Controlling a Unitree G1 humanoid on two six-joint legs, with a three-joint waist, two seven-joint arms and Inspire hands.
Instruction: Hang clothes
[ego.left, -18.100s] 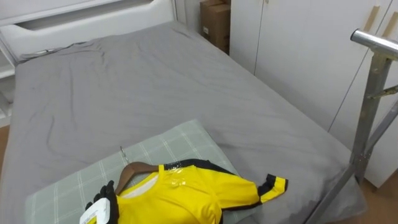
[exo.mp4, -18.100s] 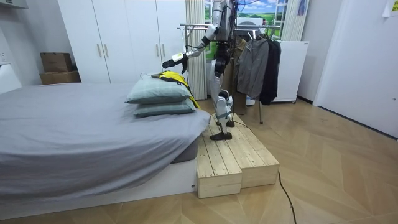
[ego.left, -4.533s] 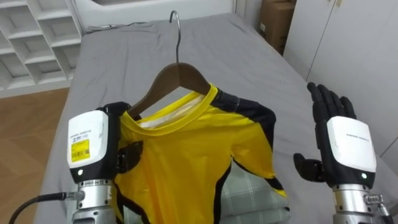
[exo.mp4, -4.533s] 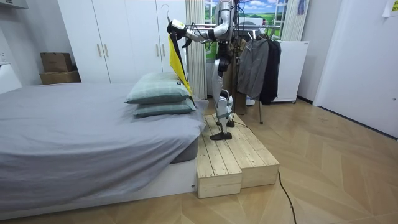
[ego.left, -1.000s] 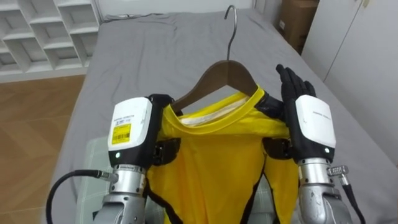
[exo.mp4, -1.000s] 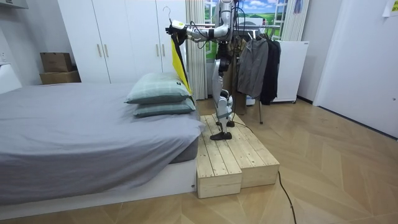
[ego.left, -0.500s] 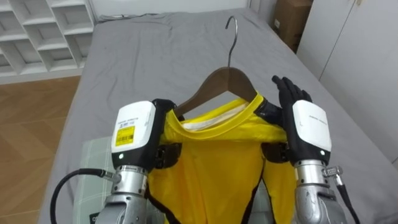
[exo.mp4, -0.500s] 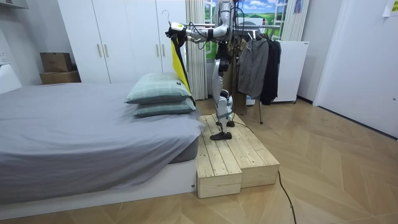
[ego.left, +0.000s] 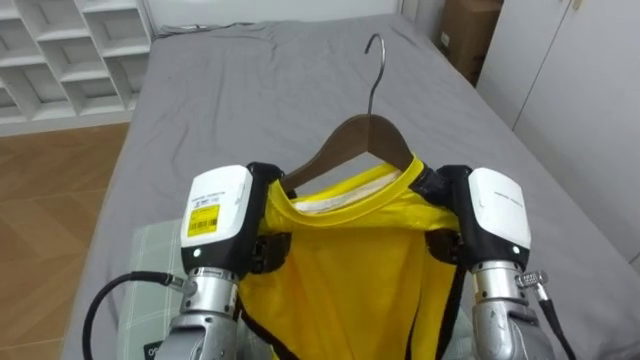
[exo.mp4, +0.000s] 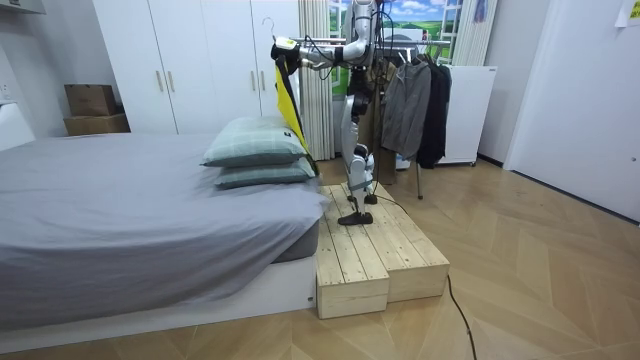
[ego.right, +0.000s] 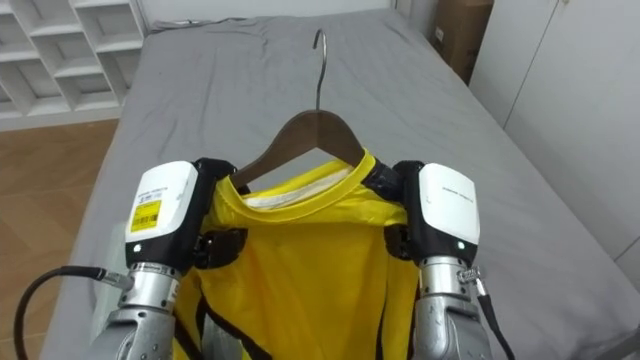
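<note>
— Where is the yellow shirt (ego.left: 350, 270)?
— Up in the air over the grey bed (ego.left: 250, 90), hung on a wooden hanger (ego.left: 355, 135) (its hook points upward, free in the air).
— What holds it?
— The left hand so far. The left robot hand (ego.left: 222, 215) is clamped on one shoulder of the shirt and the right robot hand (ego.left: 492, 212) is still closing on the other.
— And the robot?
— It stands on a wooden platform (exo.mp4: 375, 250) beside the pillows (exo.mp4: 258, 150).
</note>
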